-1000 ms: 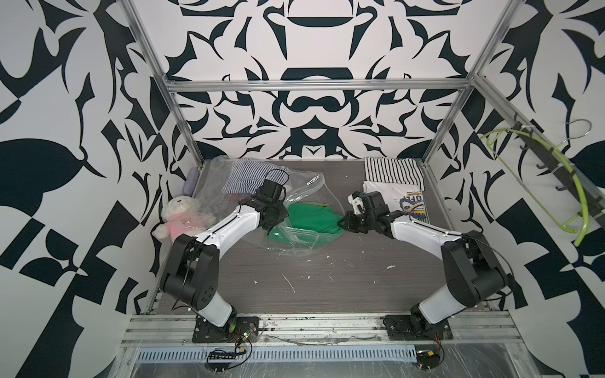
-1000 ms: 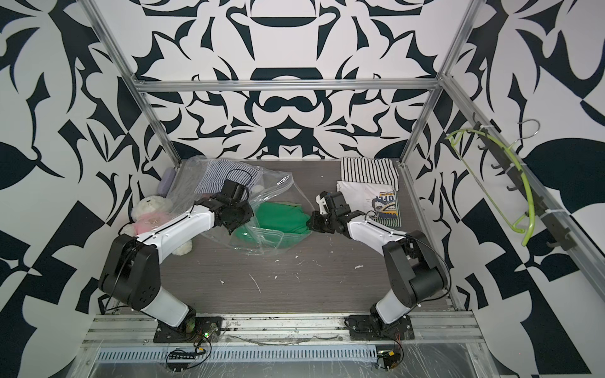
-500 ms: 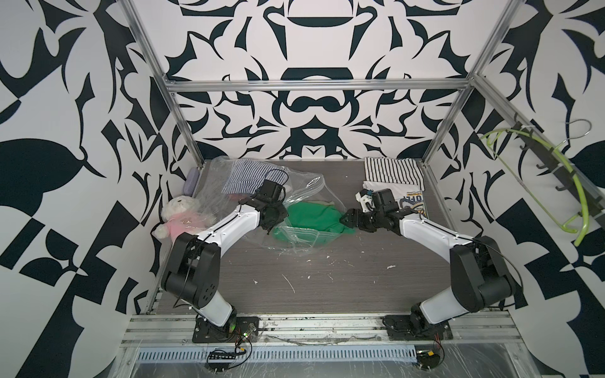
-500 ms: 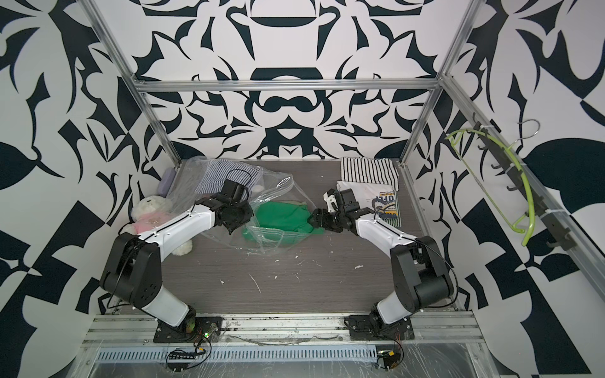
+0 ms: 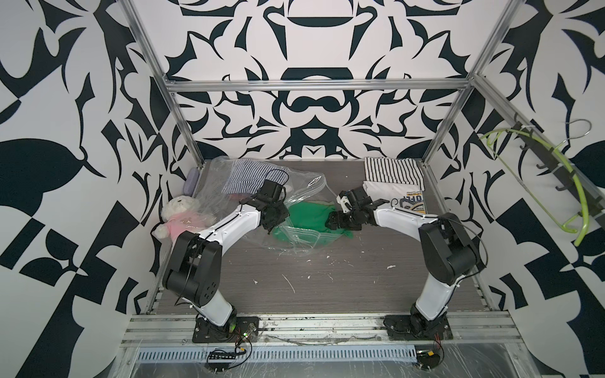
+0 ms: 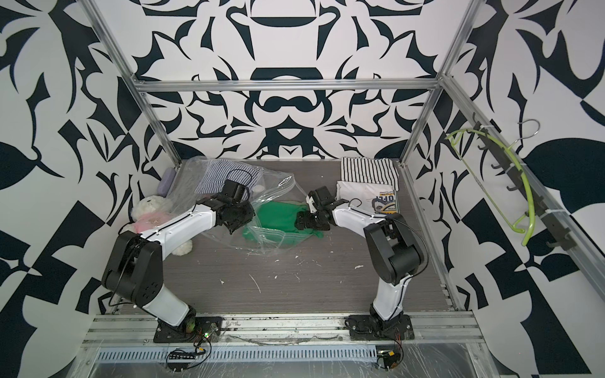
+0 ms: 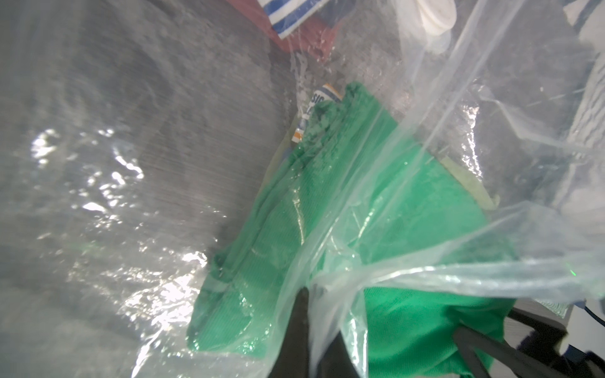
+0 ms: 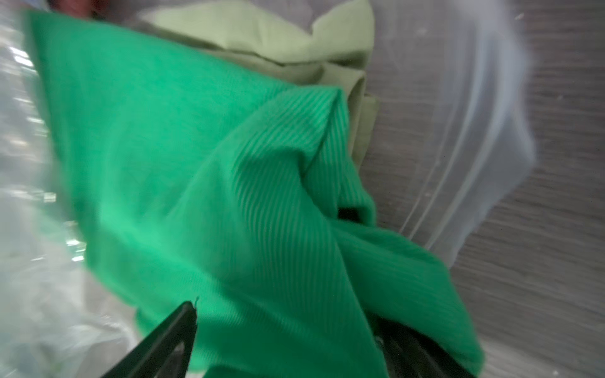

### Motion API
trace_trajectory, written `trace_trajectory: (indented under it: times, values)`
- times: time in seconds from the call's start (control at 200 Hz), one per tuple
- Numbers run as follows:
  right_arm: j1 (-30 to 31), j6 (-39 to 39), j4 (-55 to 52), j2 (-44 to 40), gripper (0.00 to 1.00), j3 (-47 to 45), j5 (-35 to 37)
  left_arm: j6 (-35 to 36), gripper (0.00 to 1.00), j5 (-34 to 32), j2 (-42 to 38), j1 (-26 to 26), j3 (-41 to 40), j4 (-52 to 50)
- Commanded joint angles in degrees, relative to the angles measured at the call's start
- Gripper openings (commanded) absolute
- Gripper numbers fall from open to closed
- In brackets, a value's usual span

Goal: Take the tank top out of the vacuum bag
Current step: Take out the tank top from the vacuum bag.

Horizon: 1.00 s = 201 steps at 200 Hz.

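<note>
The vacuum bag [image 5: 304,188] lies crumpled at the back left of the table, clear and crinkly, with its white valve cap [image 7: 432,16] showing in the left wrist view. The bright green tank top [image 5: 307,217] lies partly inside the bag's mouth, and its right end pokes out. My left gripper [image 5: 273,225] is shut on a gathered fold of the bag's plastic [image 7: 425,271]. My right gripper [image 8: 284,311] is open at the tank top's right end [image 6: 307,229], and the green ribbed cloth [image 8: 196,163] lies loose between its spread fingers.
A blue-striped garment [image 5: 248,178] and a pale green cloth [image 8: 262,42] are also in the bag. A plush bear [image 5: 178,212] lies at the left edge. A folded striped shirt [image 5: 393,171] and a printed white shirt [image 5: 402,196] lie at the back right. A green hanger [image 5: 556,183] hangs on the right wall.
My right gripper drew the tank top's end to the right and then opened. The left gripper stayed shut on the bag.
</note>
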Motion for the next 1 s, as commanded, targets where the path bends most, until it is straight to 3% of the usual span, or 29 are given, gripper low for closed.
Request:
trace_trajectory:
  times: [0.0, 0.065, 0.185, 0.35, 0.455, 0.745, 1.0]
  values:
    - [3.63, -3.29, -10.75, 4.25, 0.83, 6.67, 11.96, -0.36, 0.00, 0.36, 1.04, 0.48, -1.39, 0.78]
    - [5.85, -3.42, -14.36, 7.16, 0.60, 9.79, 15.88, -0.35, 0.00, 0.42, 0.80, 0.48, -1.68, 0.89]
    - [9.36, -4.17, -14.79, 6.76, 0.00, 11.50, 20.49, -0.30, 0.00, -0.19, 0.07, 0.50, -2.42, 0.89]
    - [9.70, -2.43, -5.04, -2.00, 0.00, 7.06, 11.15, -0.38, 0.00, -0.67, 1.00, 0.54, -2.80, 1.26]
    - [9.53, -1.64, -2.16, -7.61, 0.00, 5.22, 9.45, -0.41, 0.00, -1.87, 2.09, 0.54, -2.62, 0.84]
    - [1.90, 3.62, -9.58, -19.16, 0.00, -1.47, 8.74, -0.43, 0.00, -3.70, 2.16, 1.61, -3.02, -0.01]
    - [-7.05, 1.98, -16.45, -29.29, 0.00, -7.97, 6.29, 0.45, 0.00, -3.74, 2.26, 3.63, -3.02, -0.10]
